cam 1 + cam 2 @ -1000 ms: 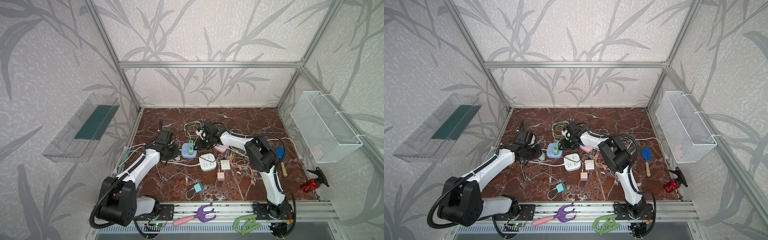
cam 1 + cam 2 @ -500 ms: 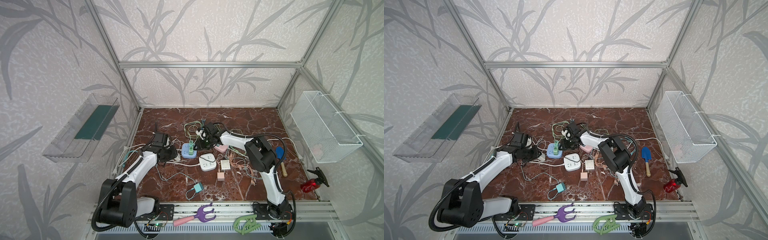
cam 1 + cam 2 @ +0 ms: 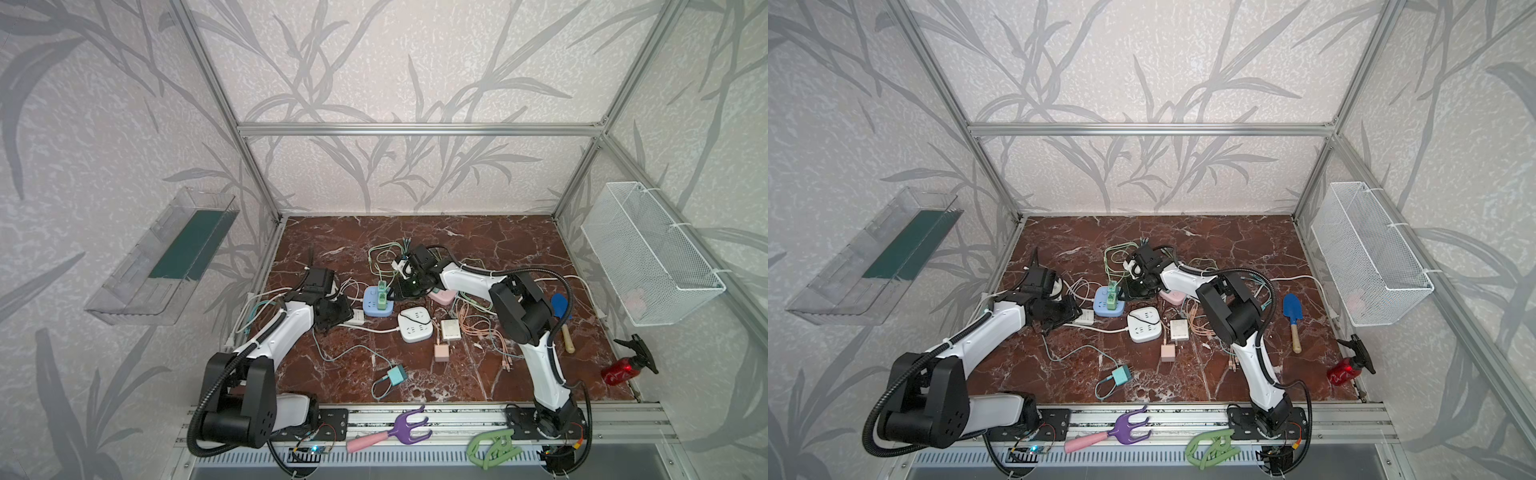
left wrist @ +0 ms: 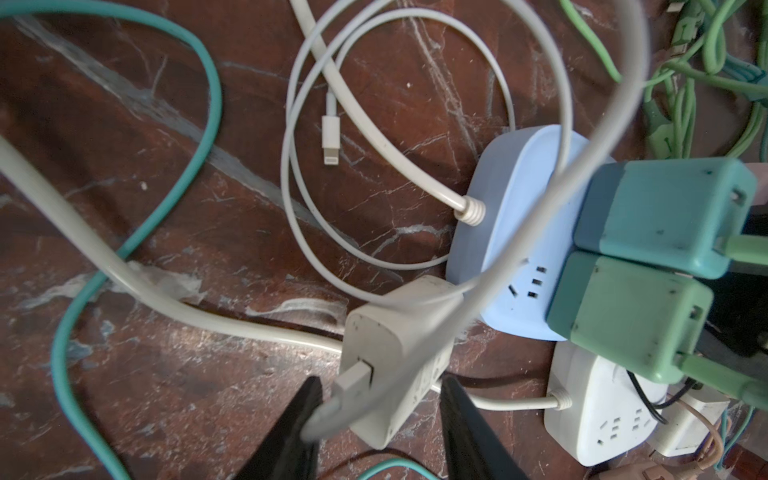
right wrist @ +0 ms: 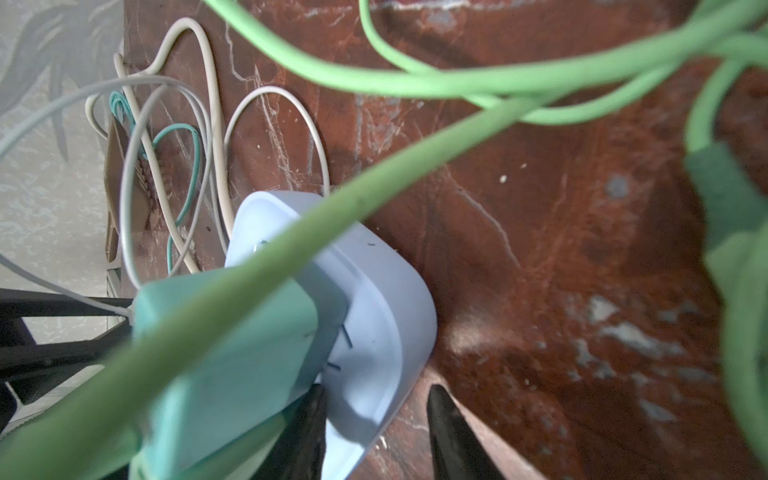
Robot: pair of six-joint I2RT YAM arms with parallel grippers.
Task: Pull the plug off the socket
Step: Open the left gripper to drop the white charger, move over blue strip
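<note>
— jaws on the left gripper?
— stood apart, either side of the white plug. it lay on the bench, just beside the blue socket, nearer the left edge.
— right gripper?
— narrow about that socket's corner; couldn't tell if it pinched.

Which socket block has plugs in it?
The pale blue rounded socket block: two green cube plugs stand in it; the white square block has bare slots.

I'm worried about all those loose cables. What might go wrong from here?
The white cable loops over the white adapter between the left fingers; moving off may snag and drag it. Green cables hang over the right fingers at the blue socket; moving them may tug the green plugs.
</note>
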